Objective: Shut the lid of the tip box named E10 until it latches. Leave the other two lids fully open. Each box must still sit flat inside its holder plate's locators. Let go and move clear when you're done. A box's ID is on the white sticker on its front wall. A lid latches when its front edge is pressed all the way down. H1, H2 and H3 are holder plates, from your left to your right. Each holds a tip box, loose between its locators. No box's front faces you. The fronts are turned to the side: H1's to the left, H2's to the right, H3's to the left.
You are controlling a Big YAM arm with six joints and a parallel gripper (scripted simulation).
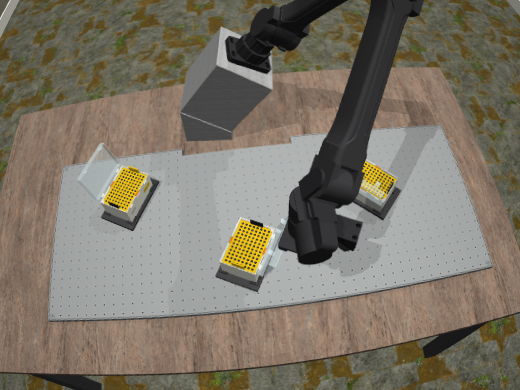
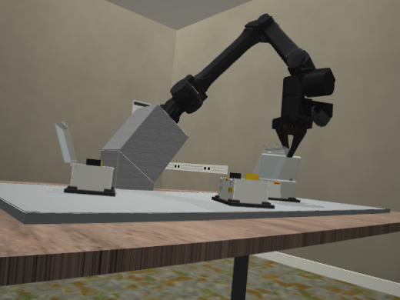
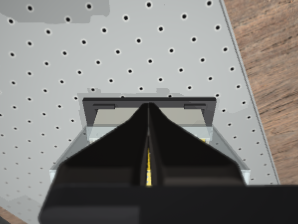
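On your far left, the first tip box [image 1: 126,192] sits on its dark holder plate [image 1: 131,220] with its clear lid [image 1: 98,171] standing upright and wide open, its yellow tip grid showing from above. In the middle of the perforated grey board [image 1: 150,280], the second box [image 1: 248,246] also shows its full yellow grid; its lid [image 1: 275,248] stands open at the right side, leaning away from the box. In the side view this box has a sticker on the wall facing the camera, but you cannot read the writing, so the pictures do not tell you which box is E10.

Further right, your arm [image 1: 360,100] reaches over from the tilted grey pedestal [image 1: 225,95] and comes down at the second box's lid. Its claw [image 2: 291,154] is closed tight, fingers pressed together with nothing between them. In the side view the fingertips [image 2: 294,148] sit at the top edge of this box's clear lid [image 2: 278,167], which still stands open. In the wrist view the joined fingers point down at the box, its dark plate [image 3: 150,102] showing beyond them and a sliver of yellow between them. The whole board rests on a wooden table [image 1: 250,345].
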